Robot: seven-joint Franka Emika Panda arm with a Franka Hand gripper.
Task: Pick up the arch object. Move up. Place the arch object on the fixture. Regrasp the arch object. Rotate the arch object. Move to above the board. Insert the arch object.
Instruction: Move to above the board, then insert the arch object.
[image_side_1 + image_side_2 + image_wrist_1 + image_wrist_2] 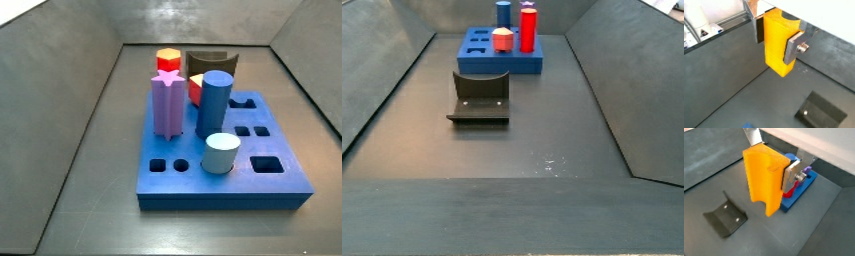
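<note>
My gripper (pixel 777 42) is shut on the yellow-orange arch object (pixel 776 55). It holds the arch upright in the air above the dark floor, with silver fingers (pixel 793 47) on two opposite sides. In a wrist view the arch (pixel 761 178) hangs in my gripper (pixel 774 165) with its notch showing. Below it lie the dark fixture (pixel 725 214) and the blue board (pixel 797 195). The fixture (pixel 480 97) stands empty in front of the board (pixel 496 62). It also shows behind the board in a side view (pixel 210 62). Neither gripper nor arch shows in the side views.
The board (pixel 221 170) carries a purple star peg (pixel 167 100), a blue cylinder (pixel 215 100), a pale-blue cylinder (pixel 222 153) and a red hexagonal peg with a yellow top (pixel 168 60). Several holes are open. Sloped grey walls (pixel 376 90) enclose the floor.
</note>
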